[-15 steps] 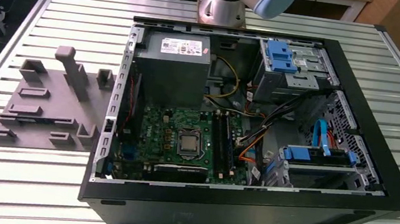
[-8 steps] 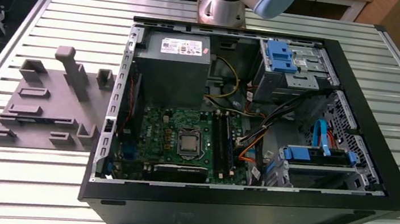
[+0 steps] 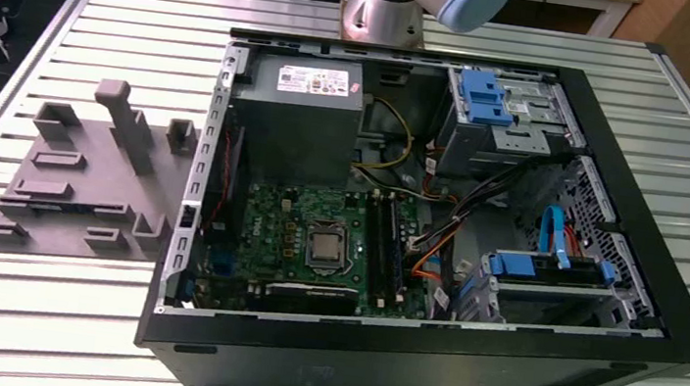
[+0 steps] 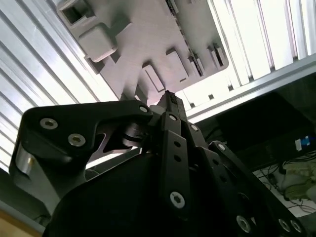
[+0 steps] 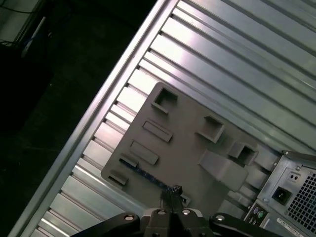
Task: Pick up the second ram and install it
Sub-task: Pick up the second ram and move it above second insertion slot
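First wrist view: my gripper (image 5: 173, 190) hangs over the grey fixture (image 5: 197, 148) near the second ram (image 5: 145, 173) lying on it. Its fingertips are pressed together, with nothing seen between them.

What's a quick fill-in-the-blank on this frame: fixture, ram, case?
1. The grey fixture sits on the slatted table at the exterior view's ____ of the computer case.
2. In the first wrist view the second ram lies on the ____, with the tool near one end of it.
3. The case's side is ____, so the motherboard shows.
Missing words: left; fixture; open.
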Available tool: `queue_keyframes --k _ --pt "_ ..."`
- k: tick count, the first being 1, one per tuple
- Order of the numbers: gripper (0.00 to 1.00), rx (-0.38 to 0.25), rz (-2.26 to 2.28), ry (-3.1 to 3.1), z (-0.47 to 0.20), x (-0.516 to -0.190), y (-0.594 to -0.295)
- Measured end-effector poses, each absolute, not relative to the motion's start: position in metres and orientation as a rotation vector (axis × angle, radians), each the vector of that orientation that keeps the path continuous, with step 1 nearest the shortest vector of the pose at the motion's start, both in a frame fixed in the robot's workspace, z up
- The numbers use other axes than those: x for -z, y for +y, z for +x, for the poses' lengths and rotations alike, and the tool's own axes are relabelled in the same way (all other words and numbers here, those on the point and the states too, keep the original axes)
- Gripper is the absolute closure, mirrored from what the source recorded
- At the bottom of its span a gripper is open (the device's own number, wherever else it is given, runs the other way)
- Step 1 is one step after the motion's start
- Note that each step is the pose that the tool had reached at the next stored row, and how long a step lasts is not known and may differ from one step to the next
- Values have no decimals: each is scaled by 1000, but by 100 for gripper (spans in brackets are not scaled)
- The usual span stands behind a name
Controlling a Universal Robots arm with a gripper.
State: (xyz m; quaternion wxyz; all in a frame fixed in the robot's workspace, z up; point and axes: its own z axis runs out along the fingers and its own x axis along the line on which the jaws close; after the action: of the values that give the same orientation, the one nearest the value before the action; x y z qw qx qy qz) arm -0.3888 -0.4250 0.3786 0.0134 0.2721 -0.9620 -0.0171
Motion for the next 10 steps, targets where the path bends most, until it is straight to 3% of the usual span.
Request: queue_keyframes --k 10 --pt "89 49 1096 -2912 -389 -379 -425"
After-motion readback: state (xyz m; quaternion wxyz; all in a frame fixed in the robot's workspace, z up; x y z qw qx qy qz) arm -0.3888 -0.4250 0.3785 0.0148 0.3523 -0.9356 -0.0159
